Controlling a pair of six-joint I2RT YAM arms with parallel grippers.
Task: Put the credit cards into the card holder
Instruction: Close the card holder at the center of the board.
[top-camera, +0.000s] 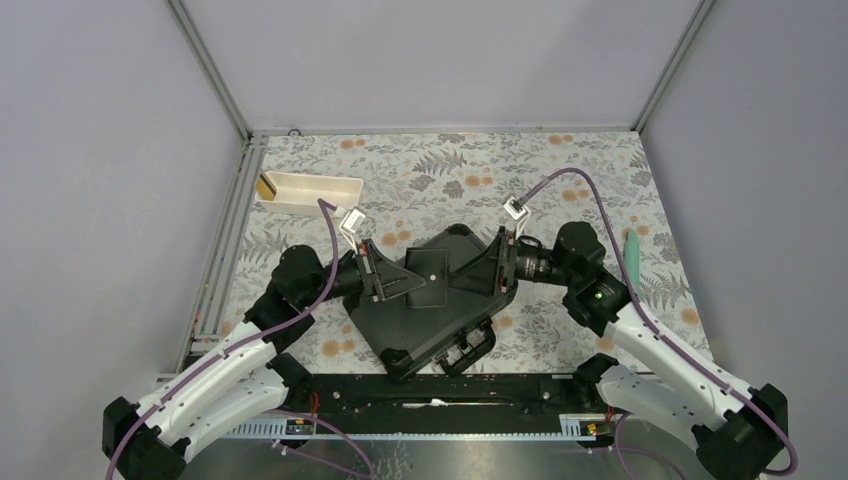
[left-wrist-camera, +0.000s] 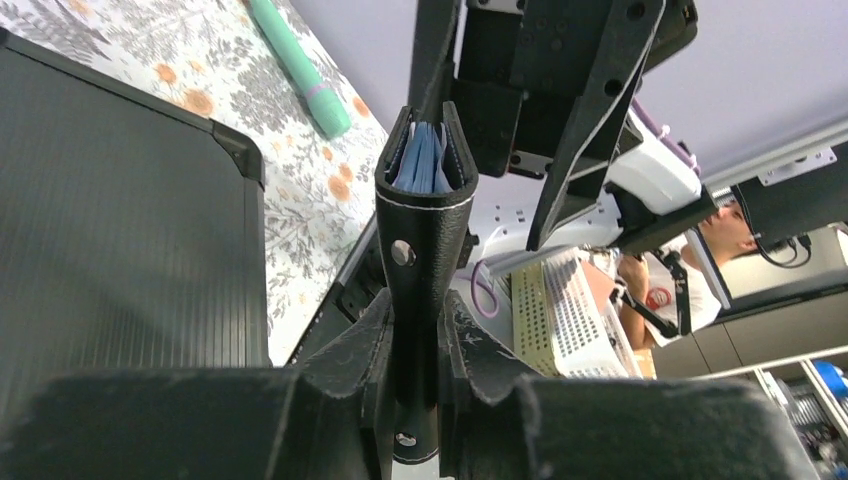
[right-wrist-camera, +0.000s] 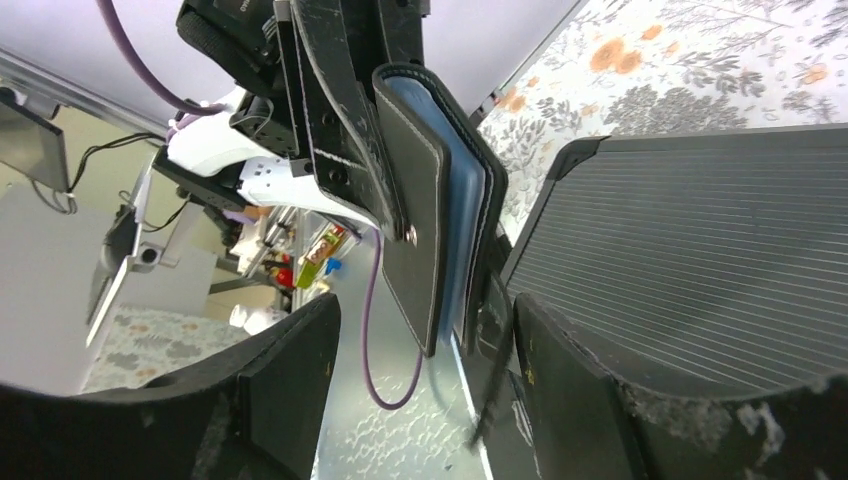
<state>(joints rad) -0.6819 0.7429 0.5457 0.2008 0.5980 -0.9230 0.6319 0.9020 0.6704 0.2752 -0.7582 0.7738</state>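
The black card holder (top-camera: 428, 270) hangs folded above the black case, its grey-blue pockets (left-wrist-camera: 425, 160) showing along the top edge. My left gripper (left-wrist-camera: 415, 320) is shut on its lower end, near the snap tab. My right gripper (right-wrist-camera: 420, 330) stands open, its fingers apart on either side of the holder's (right-wrist-camera: 430, 220) free end without touching it. In the top view the two grippers, left (top-camera: 392, 280) and right (top-camera: 492, 268), face each other across the holder. One yellowish credit card (top-camera: 267, 186) leans in the left end of the white tray. I cannot tell whether any cards sit inside the holder.
A large black hard case (top-camera: 420, 325) lies under both grippers on the flowered cloth. The long white tray (top-camera: 318, 192) sits at the back left. A green flashlight (top-camera: 632, 255) lies near the right edge. A metal rail runs along the left side.
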